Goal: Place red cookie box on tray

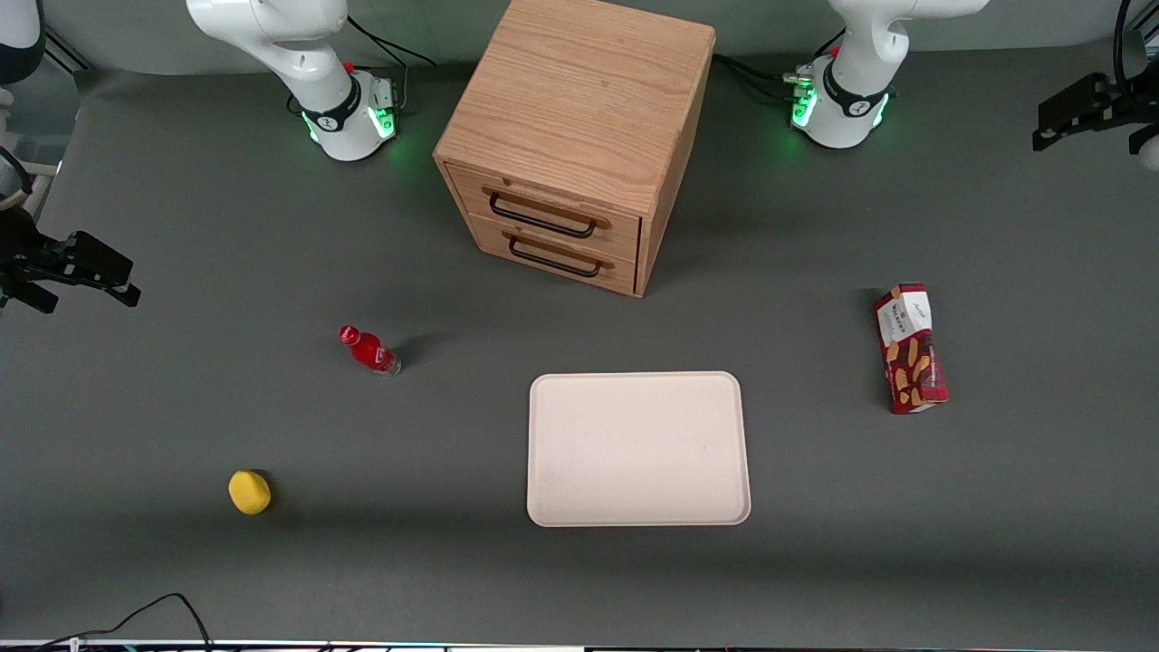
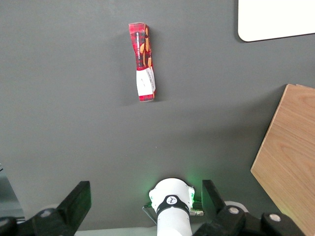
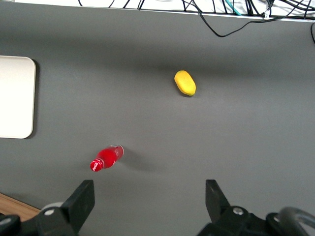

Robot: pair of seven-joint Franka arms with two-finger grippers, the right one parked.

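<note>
1. The pincer [image 1: 1082,113] hangs high at the working arm's end of the desk [image 1: 181,407], well up and away from everything on it, farther from the front camera than the red cookie box.
2. Its two black fingers [image 2: 76,201] are spread wide, with nothing between them.
3. The red cookie box [image 1: 910,360] lies flat on the desk toward the working arm's end, white end panel pointing away from the front camera.
4. From the wrist camera the box [image 2: 142,62] sits alone on bare grey surface, biscuit pictures facing up.
5. The tray [image 1: 638,448] rests flat near the middle of the desk, well apart from the box, with bare desk between them.
6. A wooden drawer cabinet [image 1: 579,136] stands farther from the front camera than the tray, both drawers closed.
7. Toward the parked arm's end stands a small red bottle [image 1: 369,350], upright.
8. A yellow lemon-like object [image 1: 249,492] sits nearer the front camera than the bottle.
</note>
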